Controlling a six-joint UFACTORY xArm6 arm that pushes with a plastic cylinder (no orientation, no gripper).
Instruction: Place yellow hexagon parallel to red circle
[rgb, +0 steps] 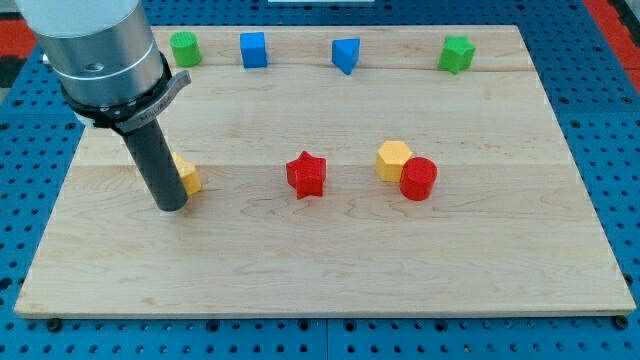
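Note:
The yellow hexagon lies right of the board's middle, touching the red circle, which sits at its lower right. My tip rests on the board at the view's left, far from both. It stands just left of a second yellow block, whose shape is partly hidden behind the rod.
A red star lies between my tip and the hexagon. Along the view's top edge stand a green circle, a blue cube, a blue triangle and a green star. The wooden board ends on all sides.

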